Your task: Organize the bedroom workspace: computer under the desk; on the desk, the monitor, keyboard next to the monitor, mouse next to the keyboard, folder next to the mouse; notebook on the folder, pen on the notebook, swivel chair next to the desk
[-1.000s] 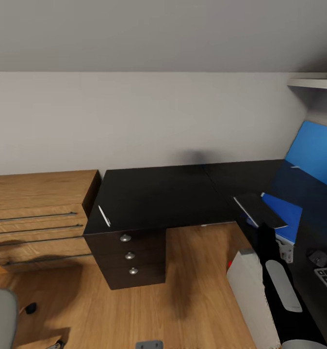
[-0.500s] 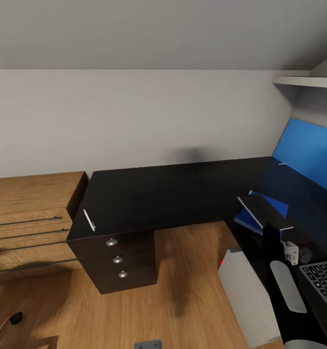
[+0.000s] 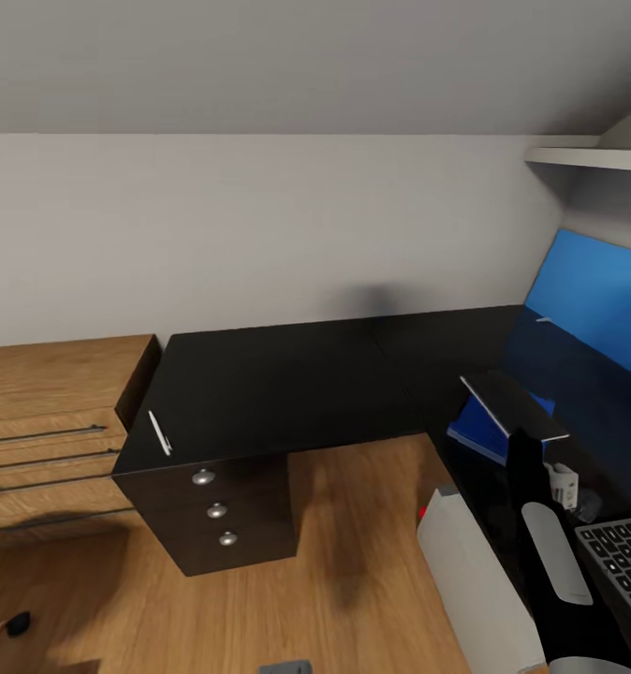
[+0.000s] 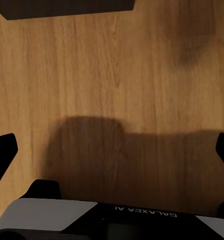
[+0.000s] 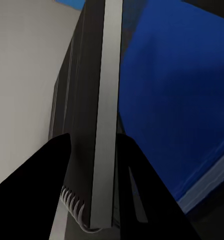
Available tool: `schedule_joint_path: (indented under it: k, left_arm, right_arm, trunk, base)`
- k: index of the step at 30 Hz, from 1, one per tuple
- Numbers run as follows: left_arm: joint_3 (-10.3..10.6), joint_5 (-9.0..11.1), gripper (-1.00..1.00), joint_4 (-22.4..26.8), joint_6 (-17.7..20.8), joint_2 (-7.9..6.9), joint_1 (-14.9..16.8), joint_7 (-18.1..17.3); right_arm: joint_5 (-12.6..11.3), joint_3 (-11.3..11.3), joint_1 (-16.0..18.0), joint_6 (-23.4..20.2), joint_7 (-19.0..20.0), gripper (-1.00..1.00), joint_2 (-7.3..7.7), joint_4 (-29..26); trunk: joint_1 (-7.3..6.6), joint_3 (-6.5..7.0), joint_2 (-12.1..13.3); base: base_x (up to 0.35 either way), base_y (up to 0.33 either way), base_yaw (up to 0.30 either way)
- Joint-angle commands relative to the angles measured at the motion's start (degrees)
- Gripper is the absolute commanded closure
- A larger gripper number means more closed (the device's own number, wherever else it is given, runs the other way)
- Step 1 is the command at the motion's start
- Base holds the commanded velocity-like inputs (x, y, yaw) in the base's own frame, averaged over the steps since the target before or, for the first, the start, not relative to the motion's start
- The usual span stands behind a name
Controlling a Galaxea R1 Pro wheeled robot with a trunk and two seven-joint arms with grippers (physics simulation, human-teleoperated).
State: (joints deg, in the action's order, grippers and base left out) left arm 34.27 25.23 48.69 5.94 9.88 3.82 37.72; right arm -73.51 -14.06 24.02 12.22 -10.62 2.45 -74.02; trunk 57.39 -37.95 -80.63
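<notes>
Your view swings right; notebook (image 3: 510,404), clamped in right jaws, hovers over folder (image 3: 479,432) at four o'clock for stacking; left jaws gape empty.

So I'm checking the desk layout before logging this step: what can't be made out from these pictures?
- Mouse: head view, mostly hidden behind the right arm and right gripper.
- Keyboard: head view, cut off by the right edge.
- Folder: head view, largely covered by the notebook held over it.
- Computer: head view, partly hidden by the right arm.
- Left gripper: left wrist view, fingertips cut off at both side edges.
</notes>
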Motion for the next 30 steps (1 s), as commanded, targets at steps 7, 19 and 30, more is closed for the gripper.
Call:
schedule_joint_path:
  k: [7, 19, 30]
  left_arm:
    - [0.57, 0.06, -1.00, 0.09, 0.30, 0.04, 0.05, 0.42]
    - [0.68, 0.04, -1.00, 0.09, 0.30, 0.05, 0.05, 0.42]
    - [0.62, 0.05, -1.00, 0.09, 0.24, 0.05, 0.05, 0.42]
  right_arm:
    - [2.60, 0.08, 0.02, 0.48, -0.48, 1.00, 0.09, -0.07]
    - [9.22, 0.08, 0.04, 0.52, -5.86, 1.00, 0.02, 0.02]
    - [9.79, 0.04, 0.06, 0.52, -6.34, 1.00, 0.08, 0.02]
  trunk:
    - [0.01, -0.05, -0.03]
    - [0.01, -0.05, -0.03]
    - [0.01, -0.05, -0.03]
  base:
    - [0.024, -0.023, 0.000]
    - [0.001, -0.001, 0.000]
    - [0.070, 0.000, 0.000]
